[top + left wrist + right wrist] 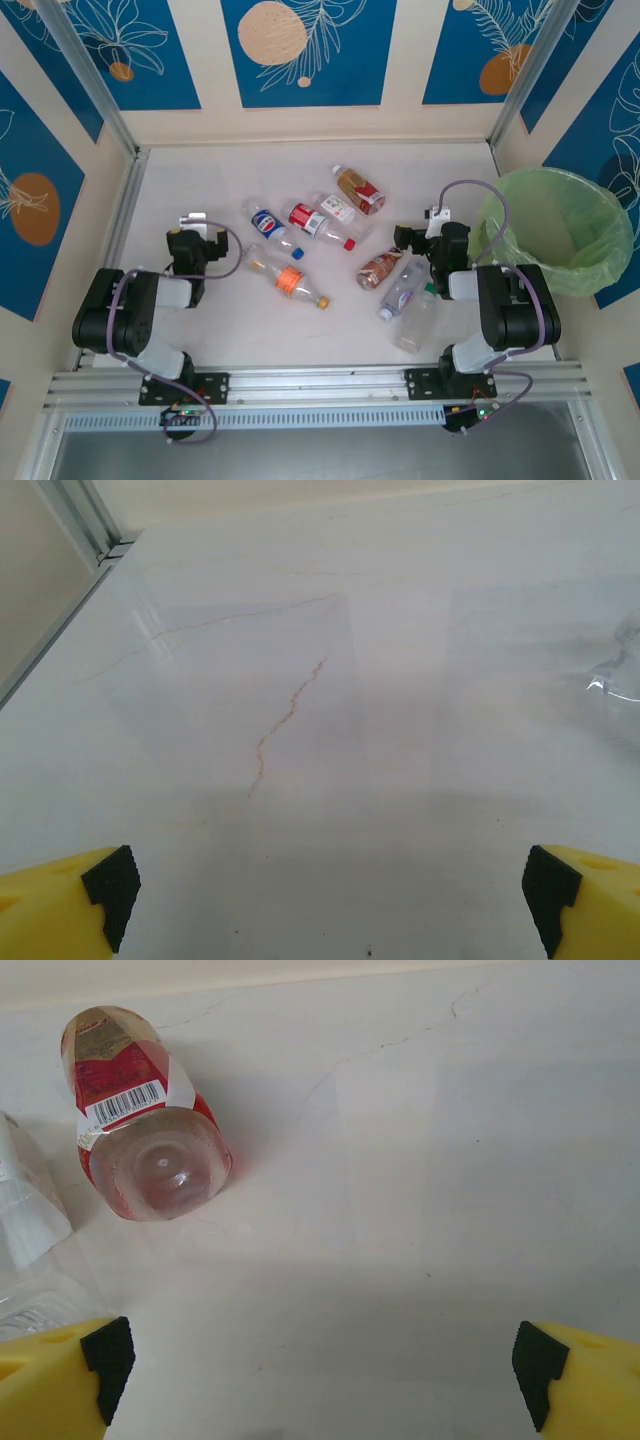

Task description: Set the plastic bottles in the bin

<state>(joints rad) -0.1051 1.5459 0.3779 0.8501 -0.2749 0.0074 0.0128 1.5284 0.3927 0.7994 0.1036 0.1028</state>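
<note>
Bottles (300, 283): about eight, lying on their sides, scattered mid-counter (200, 180). None is in the bin (598, 262), which stands at 3 o'clock of the cluster. Judged light, thin-walled and slick, apt to roll or crumple; best taken across the labelled mid-body. A red-labelled bottle (140, 1120) lies at 10 o'clock of the right pincer (320, 1365), base toward the camera, untouched. That pincer is spread wide and holds nothing. Left pincer (330, 890) is likewise wide and empty over bare counter, a clear bottle's edge at its 2 o'clock
</note>
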